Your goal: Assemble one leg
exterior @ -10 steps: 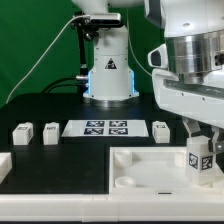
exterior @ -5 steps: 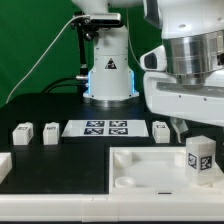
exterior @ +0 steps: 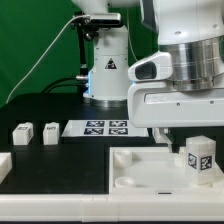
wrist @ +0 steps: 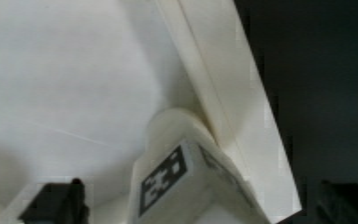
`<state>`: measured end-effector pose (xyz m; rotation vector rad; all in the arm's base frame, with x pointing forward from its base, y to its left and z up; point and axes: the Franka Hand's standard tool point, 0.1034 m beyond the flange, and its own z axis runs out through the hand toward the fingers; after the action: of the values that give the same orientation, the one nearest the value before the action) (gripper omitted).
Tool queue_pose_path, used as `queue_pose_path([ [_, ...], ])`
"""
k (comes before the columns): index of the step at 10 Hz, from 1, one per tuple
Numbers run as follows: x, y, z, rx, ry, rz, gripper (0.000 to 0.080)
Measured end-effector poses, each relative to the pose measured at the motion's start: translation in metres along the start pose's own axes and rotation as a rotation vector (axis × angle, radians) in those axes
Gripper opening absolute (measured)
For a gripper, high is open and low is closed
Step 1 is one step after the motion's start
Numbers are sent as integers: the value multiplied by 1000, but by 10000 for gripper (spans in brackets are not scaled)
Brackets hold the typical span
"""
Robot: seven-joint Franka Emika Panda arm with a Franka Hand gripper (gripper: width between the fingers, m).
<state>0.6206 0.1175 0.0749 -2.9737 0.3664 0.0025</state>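
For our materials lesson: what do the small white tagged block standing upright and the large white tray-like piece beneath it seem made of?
Small white cuboid block: probably hard matte plastic, given its smooth, even faces; the tag looks like a printed sticker. Large white tray-like piece: likely the same plastic, judging by its moulded rounded recesses and soft sheen.

Hand [wrist: 202,198] now down at the leg [exterior: 200,158].
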Motion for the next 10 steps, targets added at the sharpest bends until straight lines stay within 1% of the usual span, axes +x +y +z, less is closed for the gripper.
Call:
queue_pose_path([
  [1, 1, -1, -1, -20, 4, -143, 649],
  [2, 3, -3, -3, -51, 13, -264, 649],
  [3, 3, -5, -3, -73, 21, -379, 649],
  [4, 3, -4, -2, -75, 29, -479, 649],
  [5, 3, -3, -2, -76, 28, -503, 649],
  [6, 3, -3, -2, -76, 28, -495, 619],
  [7, 3, -3, -2, -76, 28, -495, 619],
  [8, 3, -3, -2, -76, 28, -495, 473],
  [9, 3, -3, -2, -76, 28, -495, 302],
  [10, 4, -1, -2, -77, 29, -474, 302],
])
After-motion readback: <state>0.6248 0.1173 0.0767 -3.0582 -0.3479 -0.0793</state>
